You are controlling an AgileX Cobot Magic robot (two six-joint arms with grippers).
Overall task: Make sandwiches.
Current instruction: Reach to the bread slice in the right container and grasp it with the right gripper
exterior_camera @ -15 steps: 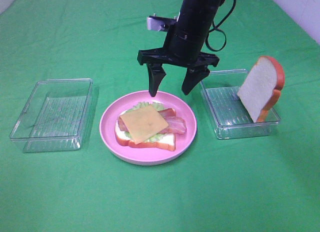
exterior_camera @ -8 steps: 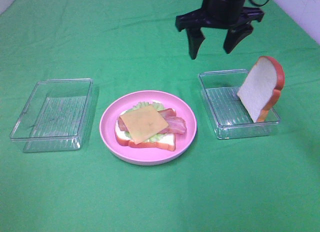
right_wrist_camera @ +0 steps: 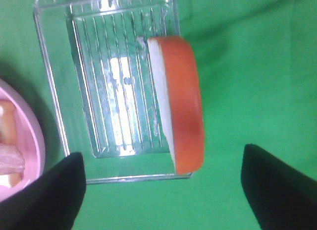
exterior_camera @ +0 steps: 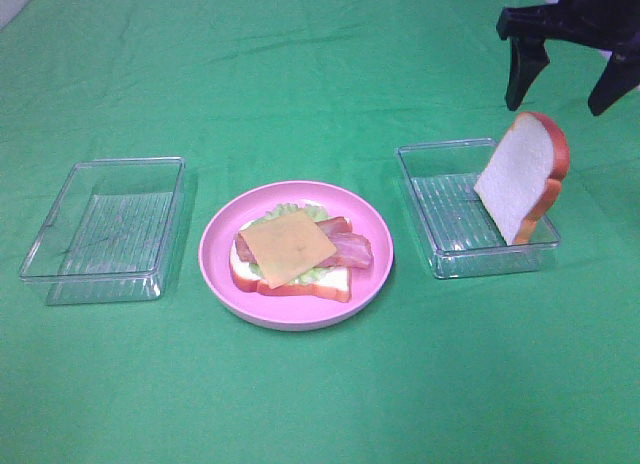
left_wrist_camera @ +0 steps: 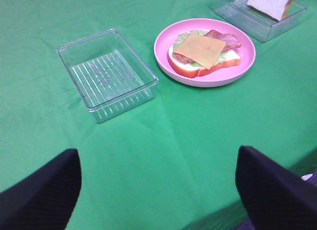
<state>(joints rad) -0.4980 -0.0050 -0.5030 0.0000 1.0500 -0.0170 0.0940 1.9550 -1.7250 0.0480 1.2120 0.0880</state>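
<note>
Near the middle of the desk [exterior_camera: 300,74], which is covered by a slightly creased green cloth, sits a round pink plate [exterior_camera: 215,254] with a smooth raised rim. On it lies the open sandwich [exterior_camera: 292,252]: a bottom bread slice [exterior_camera: 300,282] of white toy foam with an orange-brown crust, a ruffled light green lettuce leaf [exterior_camera: 290,212] showing at its edges, wavy reddish-brown bacon strips [exterior_camera: 350,246] poking out toward the right side of the desk, and a thin, flat, square yellow cheese slice [exterior_camera: 288,245] laid on top at an angle.

Toward the right side of the desk stands a clear plastic tray [exterior_camera: 440,199], rectangular with a ribbed floor and glossy walls. The second bread slice [exterior_camera: 520,176] stands nearly upright in it, leaning against the tray's right wall; its white face turns toward the plate, its rounded crust points up. Toward the left side of the desk, apart from the plate, is a matching ribbed clear tray [exterior_camera: 105,227] with nothing in it.

The right tool [exterior_camera: 566,76], black with two tapering fingers, hangs in the air above and behind the upright slice, its jaws spread wide and holding nothing. The wrist view shows its two dark fingertips on either side of the tray's near end. The left tool [left_wrist_camera: 156,190] is over the near edge of the desk, its blunt black fingers also wide apart and empty.
</note>
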